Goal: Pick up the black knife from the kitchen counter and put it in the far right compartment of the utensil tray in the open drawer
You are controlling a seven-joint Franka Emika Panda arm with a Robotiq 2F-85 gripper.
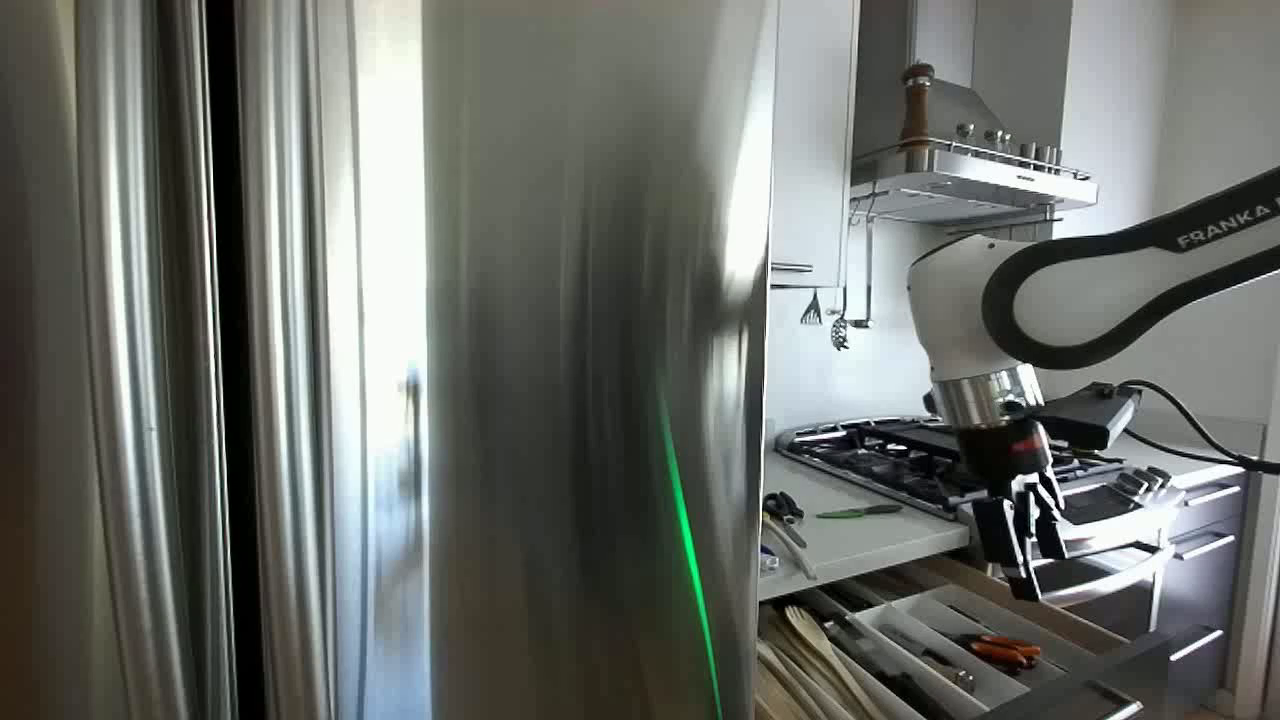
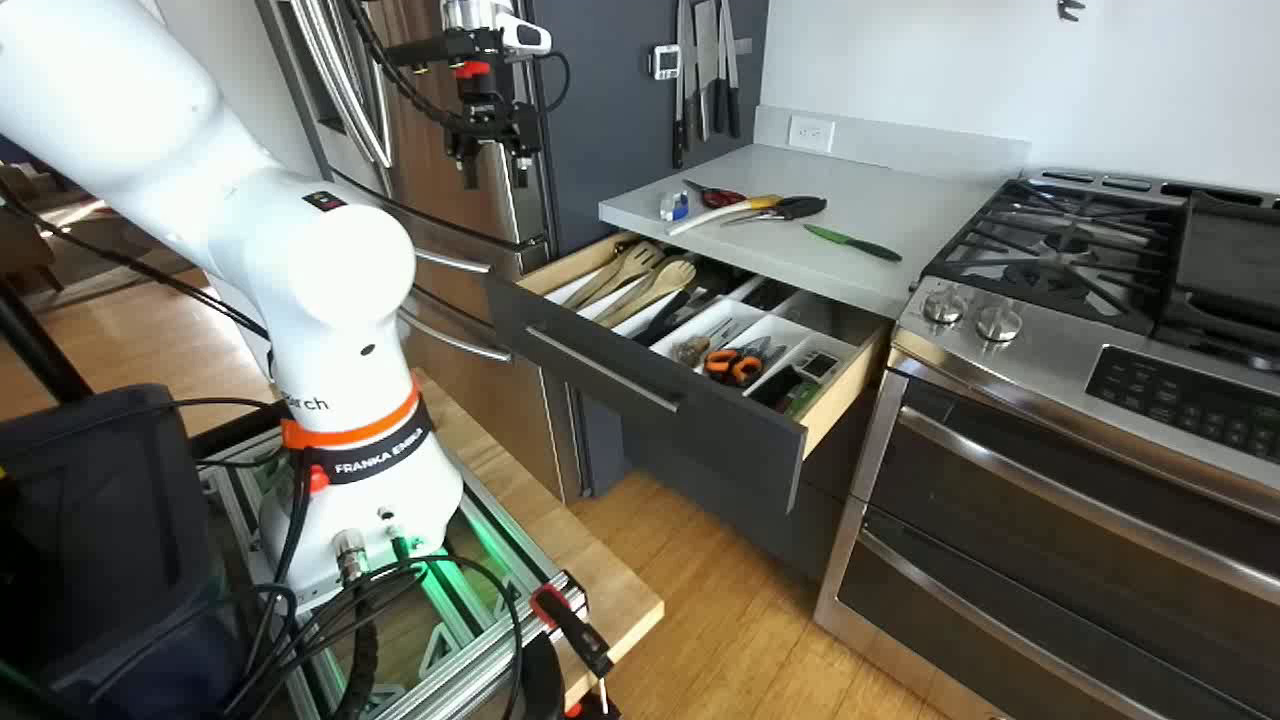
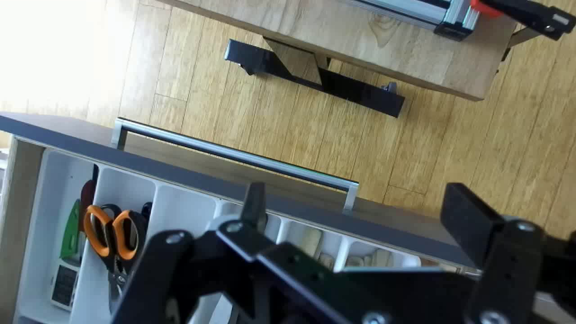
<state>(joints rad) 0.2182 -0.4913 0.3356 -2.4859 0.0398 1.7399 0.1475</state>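
On the desk (image 2: 880, 185), near the hob (image 2: 1130, 260) and inside the front edge, lies one green-and-black knife (image 2: 852, 243). Bare surface separates it from four items toward the end away from the hob: one black-handled tool (image 2: 795, 208), one red-handled tool (image 2: 718, 197), one yellow-and-white item (image 2: 725, 212), one clear-and-blue item (image 2: 674, 207). Below the front edge stands one extended drawer (image 2: 730, 425), its side near the oven (image 2: 1080, 570). It carries one tray (image 3: 180, 211). End compartment (image 3: 67, 173), oven side: one timer (image 3: 64, 285), one green item (image 3: 70, 231), one dark red item (image 3: 87, 195). Next compartment: one pair of orange-handled scissors (image 3: 126, 255). Total compartments: cannot be told; the pincer (image 3: 354, 186) covers part of the tray in the wrist view. Count of pincers: one, above the drawer and well apart from the desk, jaws spread wide, holding nothing. The drawer's front edge shows across the gap.
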